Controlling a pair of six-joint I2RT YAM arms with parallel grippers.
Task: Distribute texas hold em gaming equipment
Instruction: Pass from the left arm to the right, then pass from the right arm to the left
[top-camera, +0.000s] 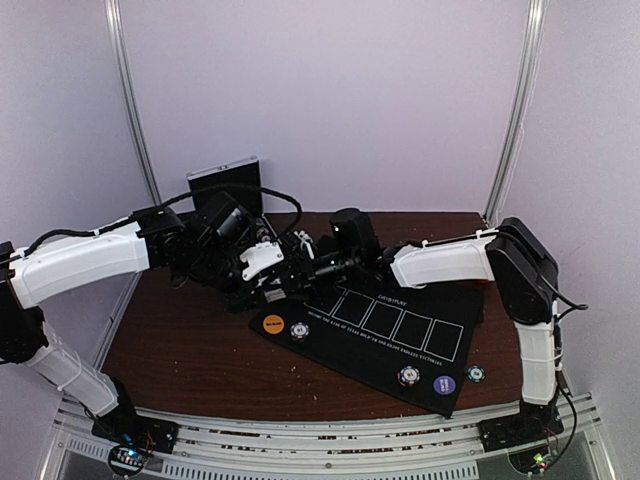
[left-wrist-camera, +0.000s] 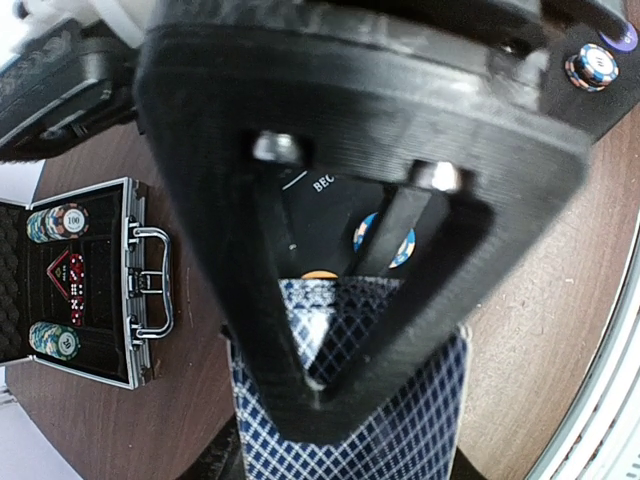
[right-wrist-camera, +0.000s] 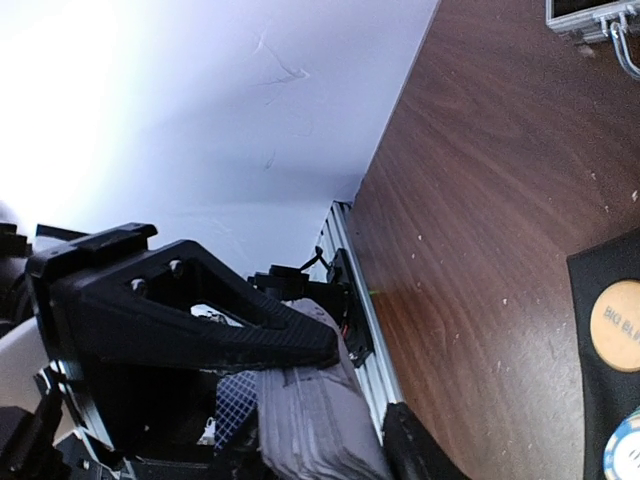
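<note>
The left gripper (left-wrist-camera: 312, 385) was clamped on a deck of cards (left-wrist-camera: 380, 430), its patterned back facing the wrist camera and its long axis running straight out from the fingertips, above the far left corner of the black mat (top-camera: 400, 360). The right gripper (right-wrist-camera: 335, 375) lay against the deck's edge; whether its fingers had closed could not be told.

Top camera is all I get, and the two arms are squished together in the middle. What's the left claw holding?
Observer: The left claw is shut on a deck of cards with blue criss-cross backs.
Operator: What's inside the case at the back?
Observer: The case lies open, with stacked chips and red dice set in its foam.
Operator: What does the orange button say?
Observer: The orange button reads BIG, then a second word that the picture's edge cuts off.
</note>
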